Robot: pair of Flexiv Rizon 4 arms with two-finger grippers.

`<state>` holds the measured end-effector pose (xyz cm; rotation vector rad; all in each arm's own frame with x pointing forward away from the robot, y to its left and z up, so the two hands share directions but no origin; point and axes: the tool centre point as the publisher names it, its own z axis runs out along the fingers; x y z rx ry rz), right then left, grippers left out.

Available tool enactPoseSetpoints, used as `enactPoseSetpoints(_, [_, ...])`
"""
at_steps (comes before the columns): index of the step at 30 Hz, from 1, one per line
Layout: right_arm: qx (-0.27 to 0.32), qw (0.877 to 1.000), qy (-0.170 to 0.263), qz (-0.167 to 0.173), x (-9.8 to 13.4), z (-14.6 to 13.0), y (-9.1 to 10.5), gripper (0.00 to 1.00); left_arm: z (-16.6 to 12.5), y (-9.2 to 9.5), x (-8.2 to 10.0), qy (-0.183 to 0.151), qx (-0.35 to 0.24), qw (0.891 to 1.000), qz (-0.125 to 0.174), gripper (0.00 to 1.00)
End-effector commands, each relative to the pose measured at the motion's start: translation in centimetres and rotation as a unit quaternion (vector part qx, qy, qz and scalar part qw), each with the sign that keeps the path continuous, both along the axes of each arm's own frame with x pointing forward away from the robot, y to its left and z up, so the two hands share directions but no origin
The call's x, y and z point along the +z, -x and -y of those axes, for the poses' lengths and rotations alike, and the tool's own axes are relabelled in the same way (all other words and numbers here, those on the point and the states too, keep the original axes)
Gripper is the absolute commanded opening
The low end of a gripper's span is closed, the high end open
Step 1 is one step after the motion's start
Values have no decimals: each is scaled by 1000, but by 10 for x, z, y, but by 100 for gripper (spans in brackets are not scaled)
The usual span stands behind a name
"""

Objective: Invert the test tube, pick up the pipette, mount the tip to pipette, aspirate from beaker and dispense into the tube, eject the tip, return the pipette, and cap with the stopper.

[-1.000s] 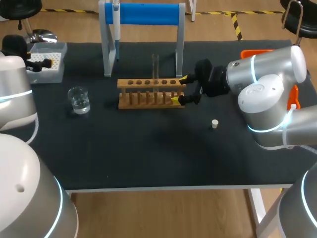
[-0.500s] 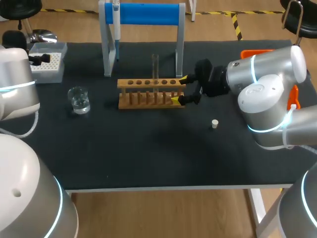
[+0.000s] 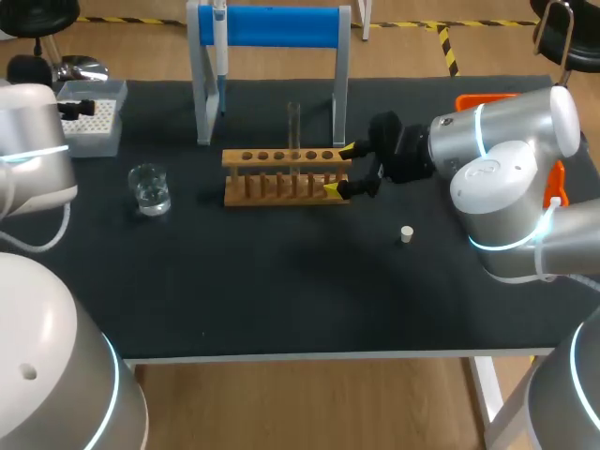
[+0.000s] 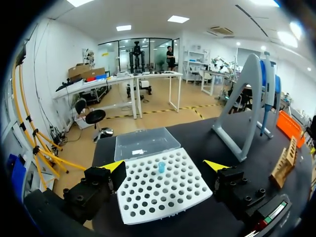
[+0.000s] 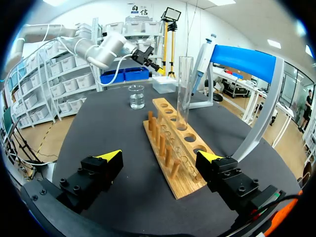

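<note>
**Pipette pickup seems next; both pincers spread wide.**
Left gripper (image 4: 164, 166) hovers over the tip box (image 4: 163, 190) at the bench's far-left corner. Pipette (image 3: 220, 56) hangs on its stand (image 3: 272, 26) at the far edge. Test tube (image 3: 293, 127) stands upright in the mid-bench rack (image 3: 281, 178), right gripper (image 3: 338, 168) beside it. Grip the pipette's body squarely and lift straight off.

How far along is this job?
Looks done: the test tube stands upright in the rack. In hand: nothing; the open left hand is at the tip box, the open right hand at the rack's end. Left: the pipette hangs on its stand, the stopper lies on the table.
</note>
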<state>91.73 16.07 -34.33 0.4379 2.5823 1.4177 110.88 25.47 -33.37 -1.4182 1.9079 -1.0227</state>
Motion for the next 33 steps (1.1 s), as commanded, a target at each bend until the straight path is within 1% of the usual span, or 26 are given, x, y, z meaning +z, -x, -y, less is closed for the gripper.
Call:
enactPoseSetpoints(1, [0,1000,1,0,0,0,0,100,2,-4,-2,4,-4,1000,-7,94])
enactPoseSetpoints(5, [0,1000,1,0,0,0,0,100,4,-4,-3,4,-2,1000,-10,93])
enactPoseSetpoints(6, [0,1000,1,0,0,0,0,100,4,-4,-4,3,-1,1000,-10,90])
enactPoseSetpoints(8, [0,1000,1,0,0,0,0,100,5,-4,-6,3,0,1000,-12,89])
enactPoseSetpoints(9, [0,1000,1,0,0,0,0,100,5,-4,-6,3,0,1000,-13,87])
enactPoseSetpoints(11, [0,1000,1,0,0,0,0,100,5,-4,-6,4,0,1000,-14,88])
enactPoseSetpoints(12, [0,1000,1,0,0,0,0,100,5,-4,-6,5,1,1000,-13,86])
enactPoseSetpoints(13, [0,1000,1,0,0,0,0,100,5,-5,-7,5,2,1000,-14,80])
enactPoseSetpoints(16, [0,1000,1,0,0,0,0,100,6,-7,-7,6,4,1000,-14,77])
enactPoseSetpoints(18, [0,1000,1,0,0,0,0,100,8,-8,-8,7,3,1000,-15,74])
enactPoseSetpoints(19, [0,1000,1,0,0,0,0,100,8,-8,-8,8,2,1000,-15,70])
enactPoseSetpoints(21, [0,1000,1,0,0,0,0,100,9,-8,-8,9,0,1000,-16,69])
enactPoseSetpoints(24, [0,1000,1,0,0,0,0,100,10,-9,-9,11,0,1000,-17,63])
enactPoseSetpoints(26, [0,1000,1,0,0,0,0,100,11,-10,-9,11,0,1000,-18,55])
enactPoseSetpoints(27, [0,1000,1,0,0,0,0,100,11,-10,-10,11,0,1000,-18,55])
enactPoseSetpoints(29, [0,1000,1,0,0,0,0,100,11,-10,-11,11,0,1000,-19,51])
enactPoseSetpoints(33, [0,1000,1,0,0,0,0,100,11,-11,-12,13,3,1000,-20,49])
